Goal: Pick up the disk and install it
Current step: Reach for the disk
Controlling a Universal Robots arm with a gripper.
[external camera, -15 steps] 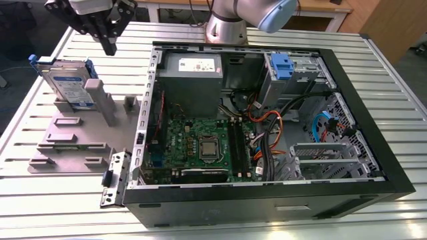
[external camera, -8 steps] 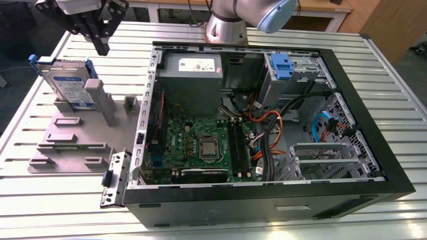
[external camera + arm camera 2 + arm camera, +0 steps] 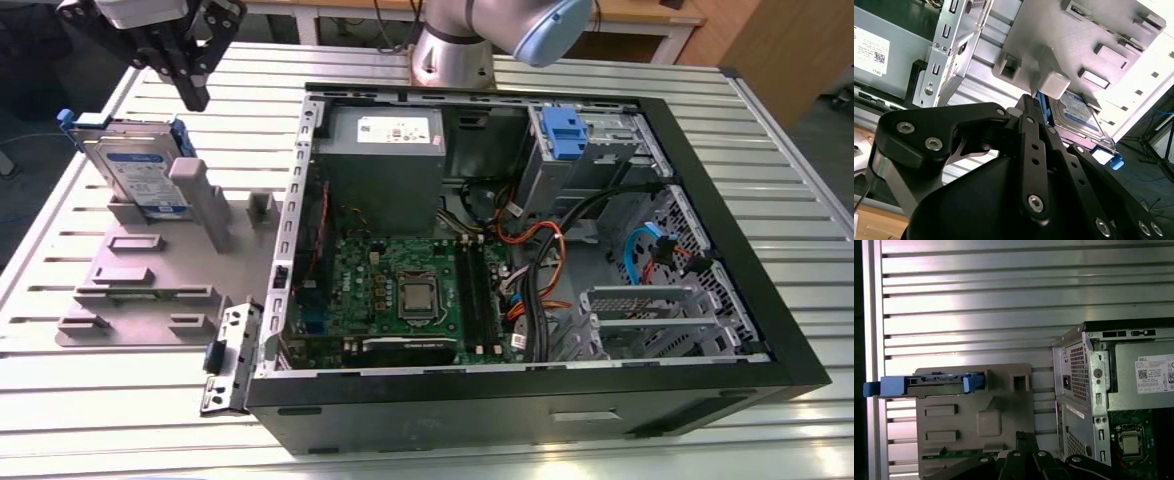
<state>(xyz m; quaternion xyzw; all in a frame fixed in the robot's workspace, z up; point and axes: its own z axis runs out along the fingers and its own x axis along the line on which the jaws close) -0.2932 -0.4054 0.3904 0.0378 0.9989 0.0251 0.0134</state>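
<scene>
Standing on edge in its grey fixture (image 3: 134, 290), the disk (image 3: 138, 172) looked rigid, dense and shock-sensitive, best pinched across its flat faces. The claw (image 3: 195, 95) hung near, pressed together, empty.

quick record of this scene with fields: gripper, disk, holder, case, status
gripper: gripper hangs just above the disk's top edge and appears apart from it
disk: disk stands on edge in its slot, blue carrier frame on it
holder: grey holder lies flat on the slatted table, at the exterior view's left of the case
case: computer case lies on its side, open, with the motherboard exposed and a blue bracket in its far corner
status: disk not yet lifted or installed
</scene>
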